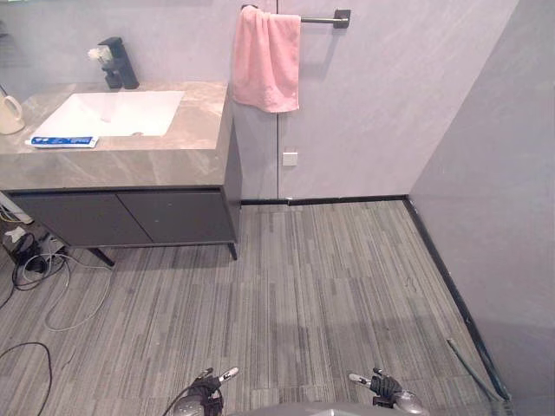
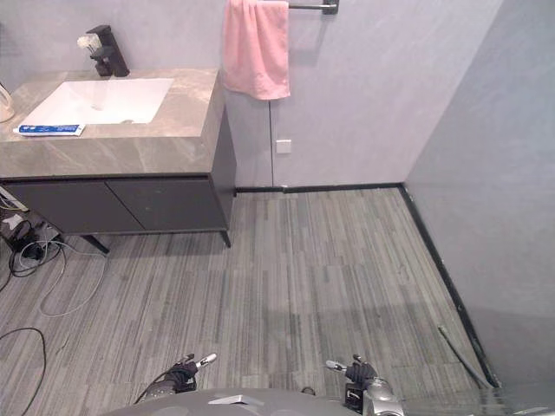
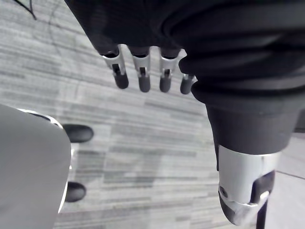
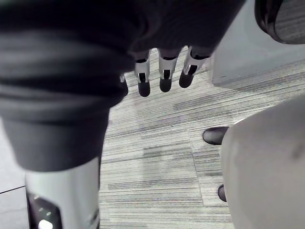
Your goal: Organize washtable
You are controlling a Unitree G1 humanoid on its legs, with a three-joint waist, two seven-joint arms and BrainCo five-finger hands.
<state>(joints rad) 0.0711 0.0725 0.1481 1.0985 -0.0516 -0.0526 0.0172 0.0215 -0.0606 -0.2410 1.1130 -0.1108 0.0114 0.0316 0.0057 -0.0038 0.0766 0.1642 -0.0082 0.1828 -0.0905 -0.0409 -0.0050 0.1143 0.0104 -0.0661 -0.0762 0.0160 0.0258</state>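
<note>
**Washtable [image 1: 130, 217] out of reach, both robot hands empty**

Left robot hand [image 1: 206, 390] and right robot hand [image 1: 387, 388] hang low at the near edge of the head views. Fingers [image 3: 143, 76] are straight and relaxed, with nothing in either; the wrist views show bare floor [image 1: 329, 286] past them.

Washtable stands well apart from both, ahead and to the robot's left, against the wall. On its surface [image 1: 173, 156], near to far:
- blue-and-white tube [image 1: 62, 141], lying flat just beside the basin's [image 1: 113, 113] front-left corner
- cream cup [image 1: 9, 114] further left, cut off by the view edge
- black tap [image 1: 119, 65] behind the basin, with something small and white on it that I can't identify

Pink towel [image 1: 266, 59] hangs bunched at the left end of the wall bar [image 1: 323, 19], beside the washtable's back-right corner.

Handling, my read:
- Tube: light, soft, likely slick. It lies flat on a smooth top, so it's hard to get under — pinch across its narrow width mid-body, or slide it to the front edge first.
- Cup: rigid, light if empty. Material unknown, so treat it as breakable. Wrap round the body and keep it upright.
- Towel: limp, light, no fixed shape. Pinch high near the bar, where it's doubled.
</note>
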